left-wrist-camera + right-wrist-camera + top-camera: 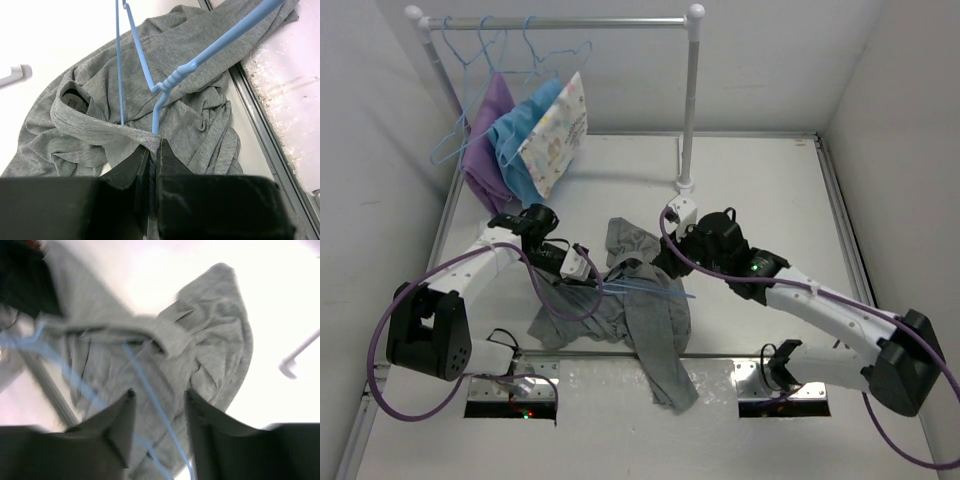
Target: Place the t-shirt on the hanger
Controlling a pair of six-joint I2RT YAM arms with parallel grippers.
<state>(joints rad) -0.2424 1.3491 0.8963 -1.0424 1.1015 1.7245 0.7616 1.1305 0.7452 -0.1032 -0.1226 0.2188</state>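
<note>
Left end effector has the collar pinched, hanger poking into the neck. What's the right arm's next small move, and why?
Probably close the right end effector on the hanger. Its jaws stand apart with the blue wire running between them, while the left end effector is shut on the t-shirt collar; a steadied hanger should let the collar be drawn over.

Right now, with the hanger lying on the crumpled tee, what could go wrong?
The left gripper is shut on the t-shirt at its collar band, by the hanger wire; a tug may pull the wire out. The right gripper holds its jaws astride the wire over bunched fabric, so closing could pinch cloth too.
</note>
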